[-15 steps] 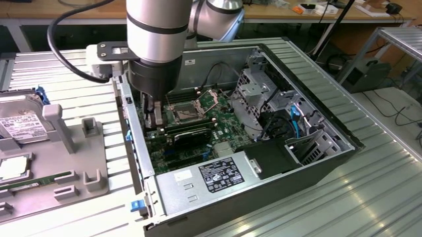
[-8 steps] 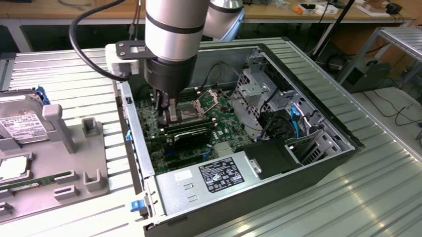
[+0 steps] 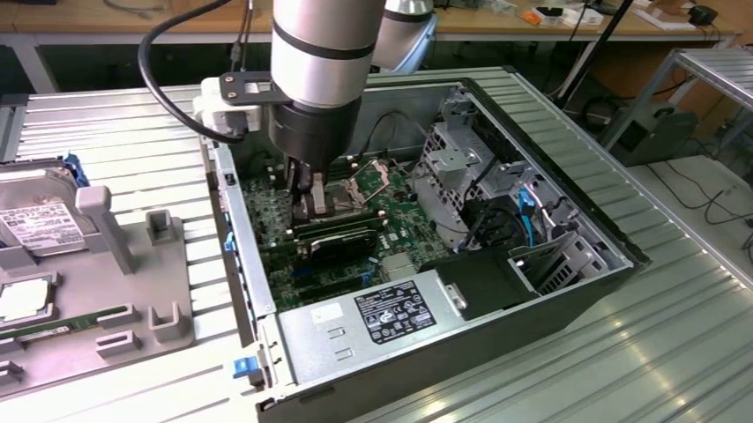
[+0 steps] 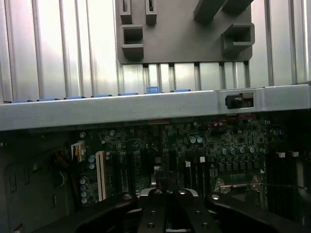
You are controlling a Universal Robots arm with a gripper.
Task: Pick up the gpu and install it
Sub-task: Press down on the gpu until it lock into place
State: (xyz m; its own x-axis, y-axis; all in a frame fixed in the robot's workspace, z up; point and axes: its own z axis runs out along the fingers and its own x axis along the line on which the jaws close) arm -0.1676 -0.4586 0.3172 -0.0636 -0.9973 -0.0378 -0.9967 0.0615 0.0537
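One open computer case [image 3: 565, 220] lies on my bench [image 3: 694, 335], and the gpu [image 3: 338, 236] sits inside it, upright in a slot on the motherboard [image 3: 389, 189]. I judge it light, stiff and fragile, best gripped by its edges. My hand [image 3: 309, 196] hangs just above the card; it is shut.

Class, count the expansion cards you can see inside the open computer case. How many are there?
1. The gpu stands upright on the motherboard, right under the gripper. The arm may hide others behind it.
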